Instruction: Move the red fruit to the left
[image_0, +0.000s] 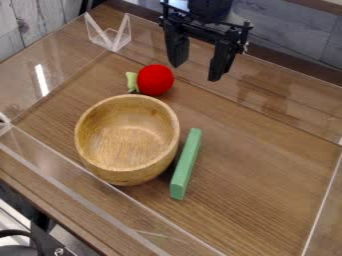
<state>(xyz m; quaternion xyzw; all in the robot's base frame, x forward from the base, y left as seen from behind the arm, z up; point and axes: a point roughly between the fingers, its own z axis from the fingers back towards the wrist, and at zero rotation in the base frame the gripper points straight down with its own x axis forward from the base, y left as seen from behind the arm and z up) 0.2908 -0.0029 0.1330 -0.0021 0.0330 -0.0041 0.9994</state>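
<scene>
The open tool (195, 73) hovers near the red fruit (156, 79), which sits on the worktop (266, 127) just beside the wooden bowl (127, 140).

The light is moderately bright and fairly even, with no lamp or window in view. On the bench (271, 125) the wood reads warm, and a paler sheen lies over its right-hand part. Soft, weak shading sits inside the wooden bowl (127, 138), and its rim catches a lighter edge. The red fruit (156, 79) shows no clear highlight. The black tool (202, 57) is so dark that its finer parts merge. The picture is small and slightly soft throughout, so wood grain and fine outlines are hard to read.
</scene>
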